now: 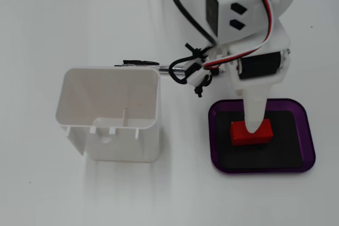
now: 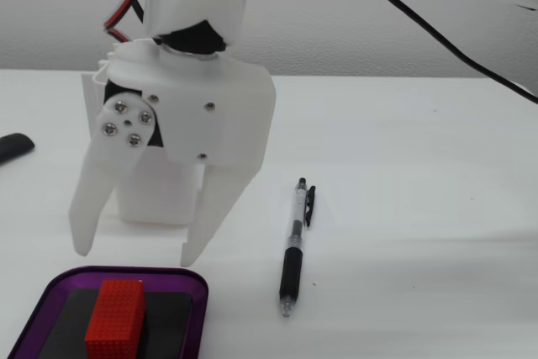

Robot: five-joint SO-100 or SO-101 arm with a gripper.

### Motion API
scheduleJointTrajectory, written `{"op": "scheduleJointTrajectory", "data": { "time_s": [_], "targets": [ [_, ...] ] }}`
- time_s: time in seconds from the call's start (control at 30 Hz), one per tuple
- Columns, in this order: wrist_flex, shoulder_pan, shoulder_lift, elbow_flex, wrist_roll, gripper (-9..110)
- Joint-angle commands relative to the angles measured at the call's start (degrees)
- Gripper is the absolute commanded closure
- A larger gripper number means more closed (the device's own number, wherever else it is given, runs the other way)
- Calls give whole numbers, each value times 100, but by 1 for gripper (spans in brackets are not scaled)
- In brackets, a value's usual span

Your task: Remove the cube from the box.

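The cube (image 1: pixel 251 133) lies on the black floor of the box (image 1: pixel 307 130), roughly at its middle, long side running left to right in the fixed view from above. That view places the box on the white table (image 1: pixel 53 14) toward the lower right corner of the visible surface, with a white container (image 1: pixel 111 112) well apart to its left. There the gripper (image 1: pixel 253 125) comes down over the cube as a single white finger covering part of its top, so the spread of the jaws cannot be read from above.

The low fixed view settles that: the gripper (image 2: pixel 136 254) hangs above the box (image 2: pixel 197 292) with both fingers (image 2: pixel 88 199) spread wide, tips apart and clear of the cube (image 2: pixel 115 319), gripping nothing. It also shows the container partly hidden behind the gripper body.

A pen (image 2: pixel 293 245) lies on the table beside the box in the low view; from above only part of it (image 1: pixel 175 69) peeks out beneath the arm's cables.
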Motion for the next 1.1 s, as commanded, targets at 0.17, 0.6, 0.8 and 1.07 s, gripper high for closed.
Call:
{"op": "scheduleJointTrajectory", "data": {
  "time_s": [0.17, 0.6, 0.8, 1.07],
  "targets": [
    [-79, -62, -281, -308, 18, 79],
    [-738, -70, -334, -220, 53, 79],
    [-914, -70, -343, -202, 53, 79],
    [-1178, -70, -343, 264, 26, 79]
  ]
}}
